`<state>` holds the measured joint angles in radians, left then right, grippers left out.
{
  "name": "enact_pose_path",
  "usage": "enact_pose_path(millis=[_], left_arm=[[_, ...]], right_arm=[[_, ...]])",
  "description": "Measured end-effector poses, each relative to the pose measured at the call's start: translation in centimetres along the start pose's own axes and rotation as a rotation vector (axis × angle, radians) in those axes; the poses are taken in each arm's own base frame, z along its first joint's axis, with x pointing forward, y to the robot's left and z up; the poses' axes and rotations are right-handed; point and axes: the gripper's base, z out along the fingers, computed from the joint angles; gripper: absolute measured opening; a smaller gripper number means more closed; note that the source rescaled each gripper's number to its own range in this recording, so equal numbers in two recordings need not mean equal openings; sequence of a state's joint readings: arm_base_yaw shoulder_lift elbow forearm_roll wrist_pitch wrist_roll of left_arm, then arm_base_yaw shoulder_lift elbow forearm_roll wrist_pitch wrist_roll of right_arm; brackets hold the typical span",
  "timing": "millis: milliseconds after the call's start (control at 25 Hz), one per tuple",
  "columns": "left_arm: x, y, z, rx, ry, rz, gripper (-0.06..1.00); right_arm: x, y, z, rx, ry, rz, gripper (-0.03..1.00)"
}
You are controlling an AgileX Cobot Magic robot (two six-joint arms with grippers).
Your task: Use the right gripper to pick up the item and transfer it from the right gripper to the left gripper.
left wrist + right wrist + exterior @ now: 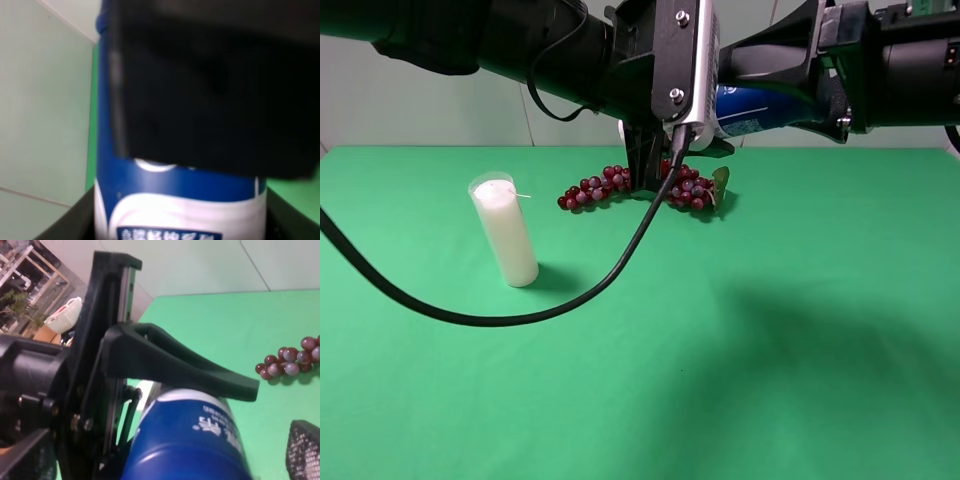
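The item (pixel 760 108) is lying on its side in the air above the far edge of the bench (pixel 770 350), a little right of the middle, with its blue cap end towards my right arm. The left gripper (pixel 705 135) is closed on it. In the left wrist view the dark fingers sit tight against both sides of the labelled end, and nothing else appears to be carrying the can. The right gripper (pixel 272 410) stands open around the cap end. One finger lies very close along the can, and on the other side I can see green bench between the textured pad and the can.

I judge the handover as good as made, and the retreat is where it could go wrong. If I draw the right arm back at a slant, the near finger could catch the can and twist it in the left gripper. The left hold is out at one end of a smooth round can, so the free end could sag or slide out. I cannot tell how deep the can sits in that hold.

A drop would land on or near the grapes (pixel 640 188) just below. The left arm's cable (pixel 520 315) loops low by the candle (pixel 505 232) left of the middle, so a wide swing could tip it.
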<state>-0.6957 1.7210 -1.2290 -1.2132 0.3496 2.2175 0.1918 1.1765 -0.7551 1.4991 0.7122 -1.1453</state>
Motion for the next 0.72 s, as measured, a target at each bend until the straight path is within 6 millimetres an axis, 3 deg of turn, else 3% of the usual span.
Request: enact_pose_path(millis=[400,640,720], left_arm=[[-0.1,-0.1,0.0,0.011,-0.008,-0.001,0.00],[0.0,-0.3,0.1,0.023,-0.008,-0.004,0.00],[0.1,-0.4,0.2,0.027,-0.008,-0.018,0.00]], right_arm=[[-3.4,0.4,-1.9,0.216,-0.107,-0.171,1.00],[-3.5,0.0,-2.9,0.353,-0.078,-0.219,1.00],[-3.4,0.1,-4.2,0.439,-0.062,-0.247,1.00]])
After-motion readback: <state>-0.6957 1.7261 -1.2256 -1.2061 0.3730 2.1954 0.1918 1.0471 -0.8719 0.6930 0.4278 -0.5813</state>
